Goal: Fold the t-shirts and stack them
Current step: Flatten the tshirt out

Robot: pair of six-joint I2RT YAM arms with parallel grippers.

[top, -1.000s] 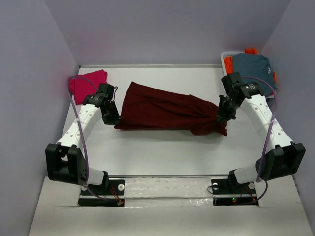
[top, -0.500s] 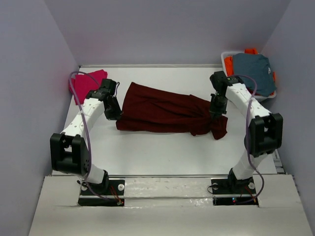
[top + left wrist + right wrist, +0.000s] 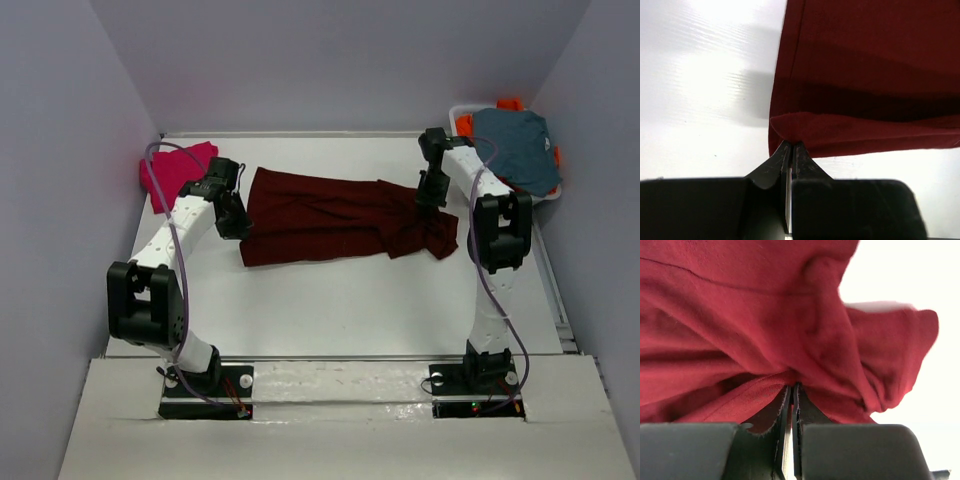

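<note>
The dark maroon t-shirt (image 3: 330,215) lies across the middle of the top view as a long, creased band of soft matte cloth on the smooth white table (image 3: 350,300). The left gripper (image 3: 237,228) is pinched closed on the shirt's hemmed left edge. The right gripper (image 3: 432,196) is clamped on its bunched, folded right end. At upper left sits a crumpled magenta-pink shirt (image 3: 172,170). At upper right a grey-blue garment (image 3: 515,145) lies over orange cloth (image 3: 464,128).

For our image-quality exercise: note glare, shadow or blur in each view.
Top external: even light, sharp. Left wrist: glare on the table, a shadow beside the maroon t-shirt. Right wrist: background washed out white, the shirt's far edge blurred.
</note>
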